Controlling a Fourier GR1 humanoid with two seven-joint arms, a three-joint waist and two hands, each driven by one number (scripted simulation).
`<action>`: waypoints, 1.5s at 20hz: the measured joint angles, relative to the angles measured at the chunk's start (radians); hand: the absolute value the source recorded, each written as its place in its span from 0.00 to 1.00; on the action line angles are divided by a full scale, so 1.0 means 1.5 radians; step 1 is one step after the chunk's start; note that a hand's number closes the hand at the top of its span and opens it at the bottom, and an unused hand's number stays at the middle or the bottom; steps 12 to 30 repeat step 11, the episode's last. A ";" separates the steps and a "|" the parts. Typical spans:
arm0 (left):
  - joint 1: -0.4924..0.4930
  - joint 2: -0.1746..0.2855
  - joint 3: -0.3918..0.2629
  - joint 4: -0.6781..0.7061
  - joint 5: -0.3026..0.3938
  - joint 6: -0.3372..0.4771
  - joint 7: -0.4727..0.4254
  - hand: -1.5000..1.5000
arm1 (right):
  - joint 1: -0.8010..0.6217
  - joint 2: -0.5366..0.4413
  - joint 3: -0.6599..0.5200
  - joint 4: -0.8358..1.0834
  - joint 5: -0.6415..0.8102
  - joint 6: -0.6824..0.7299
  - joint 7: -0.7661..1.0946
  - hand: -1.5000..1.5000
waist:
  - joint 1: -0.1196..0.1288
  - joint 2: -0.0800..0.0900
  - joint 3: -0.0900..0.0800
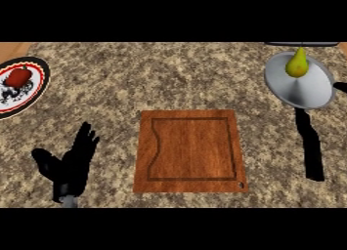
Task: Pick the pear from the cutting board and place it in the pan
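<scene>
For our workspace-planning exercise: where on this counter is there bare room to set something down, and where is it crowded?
Free: the whole cutting board; the counter between plate and pan, above the board; the strip between board and pan handle. Crowded: the far right, where the pan holds the pear, and the lower left, where the open left hand rests.

Pear (297, 64) in pan (306, 93), right of cutting board (190, 152).

Left hand (71, 158) matte black, slender-fingered; short grey forearm (69, 200) stub below wrist.
</scene>
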 measured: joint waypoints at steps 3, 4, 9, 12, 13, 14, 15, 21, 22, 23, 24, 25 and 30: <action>0.000 0.004 0.010 0.005 0.004 -0.006 -0.003 0.50 | 0.013 0.007 0.003 -0.007 -0.001 0.022 -0.015 0.00 | -0.005 -0.004 -0.001; 0.003 0.001 0.005 -0.006 -0.001 0.000 0.006 0.50 | 0.025 0.006 0.004 -0.011 -0.001 0.032 -0.022 0.00 | -0.007 -0.005 -0.002; 0.002 0.002 0.016 0.004 -0.004 -0.001 0.008 0.50 | 0.055 0.014 0.008 -0.050 -0.009 0.025 -0.006 0.00 | -0.013 -0.008 -0.002; 0.005 0.002 0.019 -0.002 -0.002 -0.002 0.013 0.50 | 0.081 0.022 0.010 -0.072 -0.013 0.023 -0.006 0.00 | -0.016 -0.010 -0.003; 0.005 0.002 0.019 -0.002 -0.002 -0.002 0.013 0.50 | 0.081 0.022 0.010 -0.072 -0.013 0.023 -0.006 0.00 | -0.016 -0.010 -0.003; 0.005 0.002 0.019 -0.002 -0.002 -0.002 0.013 0.50 | 0.081 0.022 0.010 -0.072 -0.013 0.023 -0.006 0.00 | -0.016 -0.010 -0.003; 0.005 0.002 0.019 -0.002 -0.002 -0.002 0.013 0.50 | 0.081 0.022 0.010 -0.072 -0.013 0.023 -0.006 0.00 | -0.016 -0.010 -0.003; 0.005 0.002 0.019 -0.002 -0.002 -0.002 0.013 0.50 | 0.081 0.022 0.010 -0.072 -0.013 0.023 -0.006 0.00 | -0.016 -0.010 -0.003; 0.005 0.002 0.019 -0.002 -0.002 -0.002 0.013 0.50 | 0.081 0.022 0.010 -0.072 -0.013 0.023 -0.006 0.00 | -0.016 -0.010 -0.003; 0.005 0.002 0.019 -0.002 -0.002 -0.002 0.013 0.50 | 0.081 0.022 0.010 -0.072 -0.013 0.023 -0.006 0.00 | -0.016 -0.010 -0.003; 0.005 0.002 0.019 -0.002 -0.002 -0.002 0.013 0.50 | 0.081 0.022 0.010 -0.072 -0.013 0.023 -0.006 0.00 | -0.016 -0.010 -0.003; 0.005 0.002 0.019 -0.002 -0.002 -0.002 0.013 0.50 | 0.081 0.022 0.010 -0.072 -0.013 0.023 -0.006 0.00 | -0.016 -0.010 -0.003; 0.005 0.002 0.019 -0.002 -0.002 -0.002 0.013 0.50 | 0.081 0.022 0.010 -0.072 -0.013 0.023 -0.006 0.00 | -0.016 -0.010 -0.003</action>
